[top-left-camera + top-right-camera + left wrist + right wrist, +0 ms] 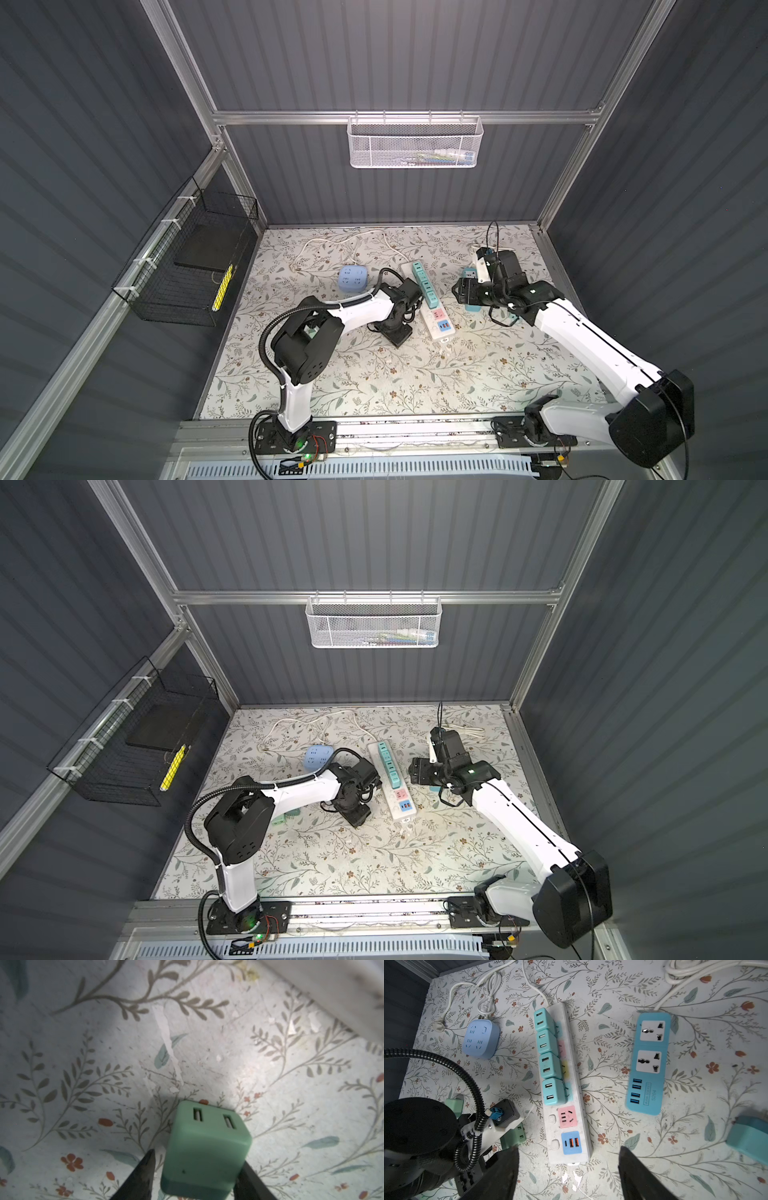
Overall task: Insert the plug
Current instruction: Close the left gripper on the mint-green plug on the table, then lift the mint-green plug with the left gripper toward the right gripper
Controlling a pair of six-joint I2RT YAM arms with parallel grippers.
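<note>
Plug [207, 1142] = mint-green cube, two USB slots on one face, sitting on the floral mat [83, 1047] just beside the near end of the white power strip [549, 1129]. Hidden under the wrist in both top views, so going by the wrist cams here. Got the left gripper [198, 1159] down around it, one finger [249, 1180] right against its side, the other finger with a thin sliver of mat showing before the plug. Honestly can't tell: proper pinch or just a loose straddle. Prongs out of sight too.

Right gripper [569, 1149] spread wide with nothing in it, hanging over the strip's end by the blue USB block [571, 1138]. Counting four teal adapters [549, 1066] already seated in a row on that strip, pink socket [566, 1116] next in line bare. Also spotted: second mint cube [454, 1104] peeking out by the left arm, blue strip [650, 1046] lying apart from it on the right arm's side, pale blue socket cube [480, 1038] on the mat on the left arm's side, up toward the back wall.
</note>
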